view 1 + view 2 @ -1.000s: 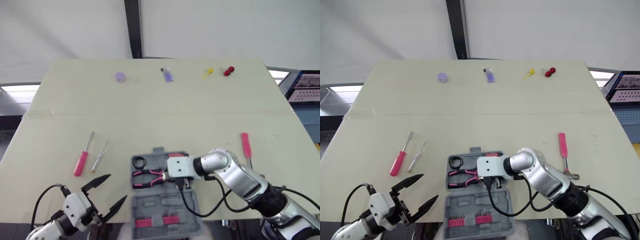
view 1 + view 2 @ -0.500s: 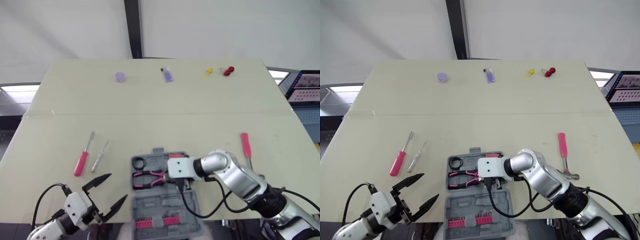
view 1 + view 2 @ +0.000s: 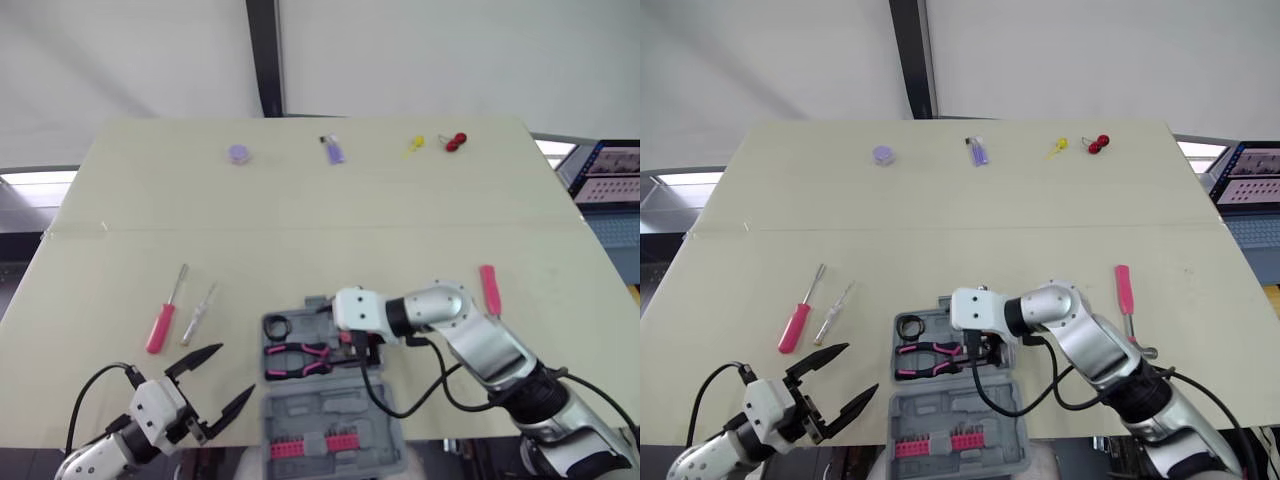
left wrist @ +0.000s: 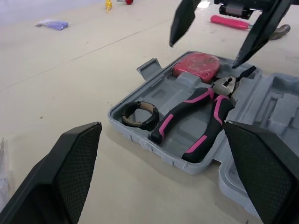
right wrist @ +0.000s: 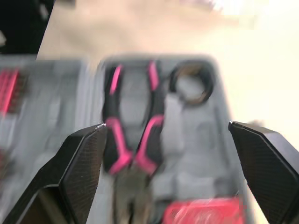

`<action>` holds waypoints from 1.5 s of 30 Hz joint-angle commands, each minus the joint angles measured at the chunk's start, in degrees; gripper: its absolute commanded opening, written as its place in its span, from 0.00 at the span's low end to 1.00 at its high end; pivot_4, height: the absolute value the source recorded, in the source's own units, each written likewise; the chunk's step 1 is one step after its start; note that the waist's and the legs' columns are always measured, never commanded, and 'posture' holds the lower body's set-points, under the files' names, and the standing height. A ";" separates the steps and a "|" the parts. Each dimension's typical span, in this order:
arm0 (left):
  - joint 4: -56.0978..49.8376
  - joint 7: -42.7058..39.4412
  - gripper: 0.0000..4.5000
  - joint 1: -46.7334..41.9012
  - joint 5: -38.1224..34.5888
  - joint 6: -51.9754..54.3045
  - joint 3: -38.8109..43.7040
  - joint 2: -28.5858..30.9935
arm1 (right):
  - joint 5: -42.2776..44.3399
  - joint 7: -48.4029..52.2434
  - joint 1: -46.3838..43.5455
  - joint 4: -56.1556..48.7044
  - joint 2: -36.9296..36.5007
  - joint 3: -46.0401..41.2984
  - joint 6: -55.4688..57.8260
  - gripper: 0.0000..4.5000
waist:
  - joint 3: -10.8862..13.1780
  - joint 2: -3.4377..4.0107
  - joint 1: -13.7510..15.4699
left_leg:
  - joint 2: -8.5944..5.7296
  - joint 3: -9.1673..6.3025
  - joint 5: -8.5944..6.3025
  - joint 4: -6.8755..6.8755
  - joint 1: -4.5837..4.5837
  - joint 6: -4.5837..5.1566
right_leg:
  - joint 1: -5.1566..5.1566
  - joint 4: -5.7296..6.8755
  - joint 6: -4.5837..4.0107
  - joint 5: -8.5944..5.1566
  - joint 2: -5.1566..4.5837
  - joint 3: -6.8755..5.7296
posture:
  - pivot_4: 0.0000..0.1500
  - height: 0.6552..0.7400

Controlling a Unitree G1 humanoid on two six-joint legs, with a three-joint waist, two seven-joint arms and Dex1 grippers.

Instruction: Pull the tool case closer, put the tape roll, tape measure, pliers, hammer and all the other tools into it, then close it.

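Note:
The grey tool case (image 3: 345, 400) lies open at the table's near edge. In it lie a tape roll (image 3: 278, 325), pink-handled pliers (image 3: 300, 358) and a red tape measure (image 4: 196, 63). My right gripper (image 4: 204, 55) hovers open just above the tape measure and the pliers' head, holding nothing. My left gripper (image 3: 232, 372) stands open and empty left of the case, near the table's edge. A pink-handled hammer (image 3: 489, 288) lies right of the case. A pink screwdriver (image 3: 160, 325) and a small clear-handled one (image 3: 198, 315) lie to the left.
Pink bits (image 3: 315, 443) sit in the case's lid half, which hangs at the table's front edge. Far across the table lie a purple round item (image 3: 238, 153), a purple object (image 3: 334, 151), a yellow piece (image 3: 414, 146) and a red one (image 3: 456, 141).
My right gripper has opened, let go of the pliers in the case and drawn back a little toward the far side. The left arm has stayed put.

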 commanded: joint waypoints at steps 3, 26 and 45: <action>-0.24 0.18 1.00 -0.58 -0.20 -0.27 -0.41 0.38 | 5.22 -2.84 3.03 6.83 8.29 -2.35 -5.94 0.47 | 0.00 0.01 -0.02 | 0.00 0.02 0.00 0.00 0.01 0.00 | -0.01 0.05 0.00 0.00 0.00 0.00 | 1.00 1.00; -0.17 1.67 1.00 -1.85 0.50 -0.21 -1.33 0.35 | -8.48 -4.00 6.57 27.70 6.99 5.47 -21.43 0.01 | -0.39 -0.02 -0.63 | 0.00 0.06 0.01 -0.09 0.21 -0.02 | 0.07 0.09 0.00 0.00 0.00 0.00 | 1.00 1.00; 1.80 1.30 1.00 -4.22 1.57 -0.35 -2.38 0.93 | -14.26 -5.56 7.53 34.09 5.79 9.83 -15.54 0.01 | -2.27 0.33 -1.22 | 0.00 0.04 0.01 -0.20 0.40 -0.02 | 0.25 0.04 0.00 0.00 0.00 -0.01 | 1.00 1.00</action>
